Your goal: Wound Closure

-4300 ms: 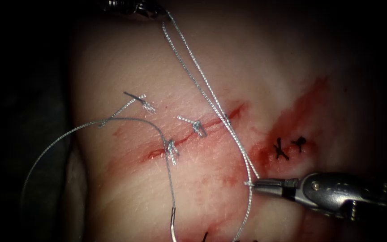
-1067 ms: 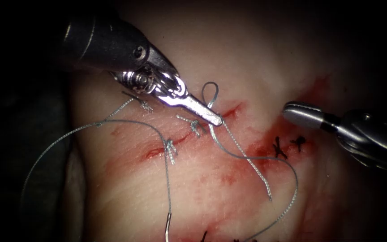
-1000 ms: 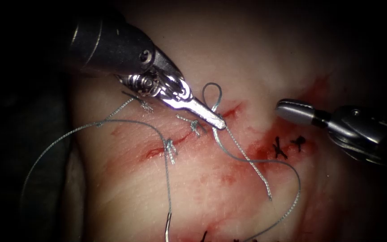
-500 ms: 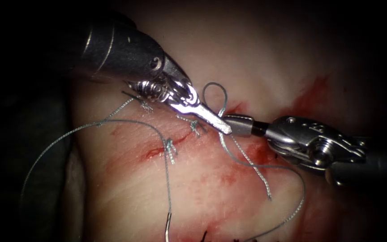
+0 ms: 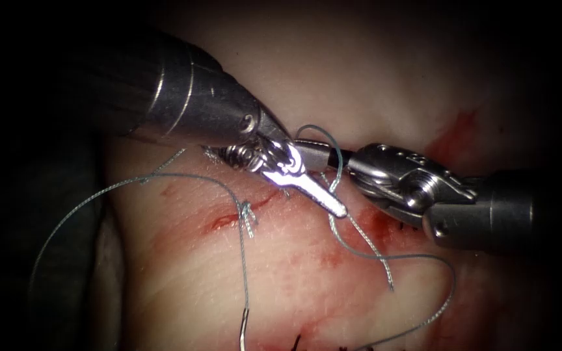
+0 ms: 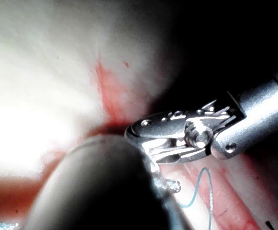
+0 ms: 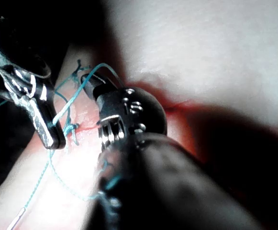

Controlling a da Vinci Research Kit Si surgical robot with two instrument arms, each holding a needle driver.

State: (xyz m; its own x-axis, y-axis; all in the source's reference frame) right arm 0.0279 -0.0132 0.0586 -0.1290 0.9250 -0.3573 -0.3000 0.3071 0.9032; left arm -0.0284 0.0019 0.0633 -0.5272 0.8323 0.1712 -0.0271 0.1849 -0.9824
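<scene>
Left pincer is pressed together over the cut, with the thread looped beside it; whether it pinches the thread cannot be told. Right pincer lies behind it inside that loop, its state not discernible. Needle rests free on the tissue, held by neither tool.

The left tool was bright polished metal, its jaws glaring with reflected light, on a smooth, duller grey shaft. The right tool was satin metal with small screws and machined edges. The thread looked like a fine twisted strand with a slight grey sheen. The needle was thin, shiny metal. The tissue looked pale, moist and softly glossy, finely creased, smeared with wet red fluid.
</scene>
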